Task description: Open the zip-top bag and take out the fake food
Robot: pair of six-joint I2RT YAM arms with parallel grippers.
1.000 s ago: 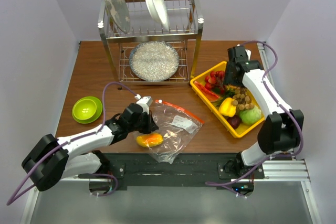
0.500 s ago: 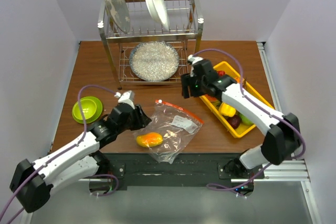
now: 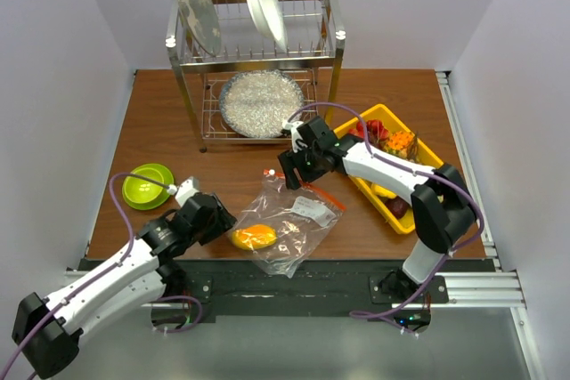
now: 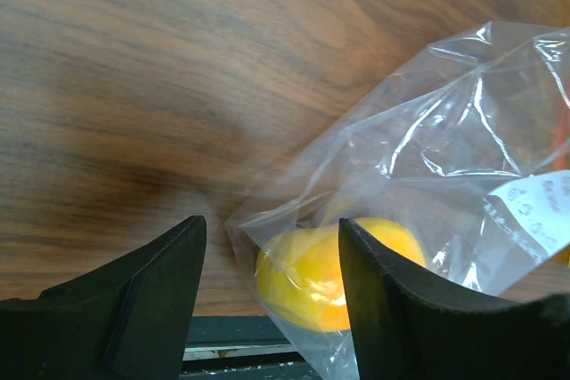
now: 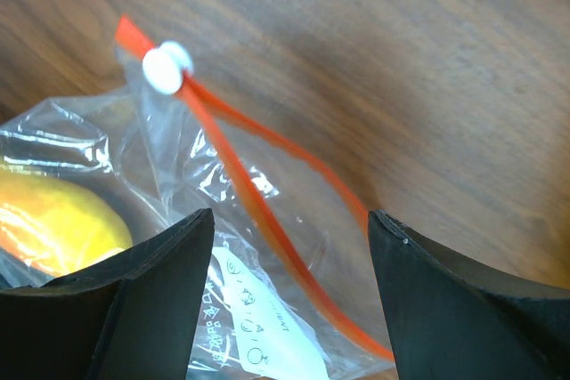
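1. A stretch of bare wood on the table [image 3: 236, 162] is left between the green bowl [image 3: 147, 186], the dish rack [image 3: 258, 68] and the bag [image 3: 294, 215].
2. The back of the table is blocked by the dish rack, whose lower shelf is filled by a round pan [image 3: 262, 104].
3. The right side is taken up by the yellow tray [image 3: 426, 150], which is crossed by the right arm [image 3: 383, 166].
4. The bag's far corner is covered from above by the right gripper [image 3: 287, 173], its jaws spread over the zipper strip [image 5: 258, 211].
5. The bag's left edge is faced by the left gripper [image 4: 267, 233], its jaws apart, and the mango [image 4: 312, 278] is walled in by plastic.
6. The bag's near corner is seen past the table's front edge.
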